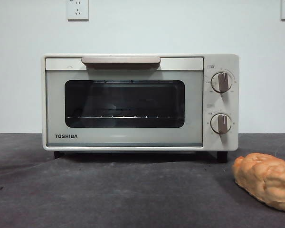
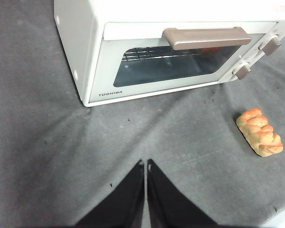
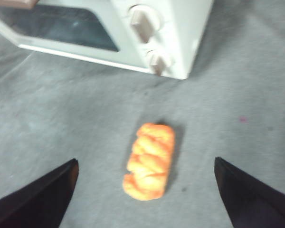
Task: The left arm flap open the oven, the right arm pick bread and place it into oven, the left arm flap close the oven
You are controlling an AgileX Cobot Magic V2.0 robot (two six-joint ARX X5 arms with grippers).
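Wall (image 1: 180, 28): plain pale surface behind the table; two white sockets (image 1: 78, 9) show at the upper edge, one toward each corner.
Table (image 1: 109, 194): dark grey cloth-like covering with faint creases and small specks.
Oven (image 1: 140, 102): one unit, cream-white, brand name printed at the lower corner of the door. It stands square on the table on short dark feet, front toward the front camera.
Oven door (image 1: 124, 108): shut, with a dark glass window; a wire rack (image 1: 118, 115) is visible through it.
Handle (image 1: 120, 60): one beige bar across the top of the door.
Knobs (image 1: 222, 82): two, beige, one above the other beside the door.
Bread (image 1: 268, 178): one piece, golden-orange, lumpy, braided look. It lies on the table in front of the oven, off the knob side, apart from the oven and touching nothing else.
Left gripper (image 2: 146, 164): black jaws pressed together, a thin slit between them, holding nothing. It hangs above bare table in front of the oven door.
Right gripper (image 3: 145, 164): black jaws spread wide, empty. It hangs over the bread, which lies between the two jaws in the right wrist view, without contact.
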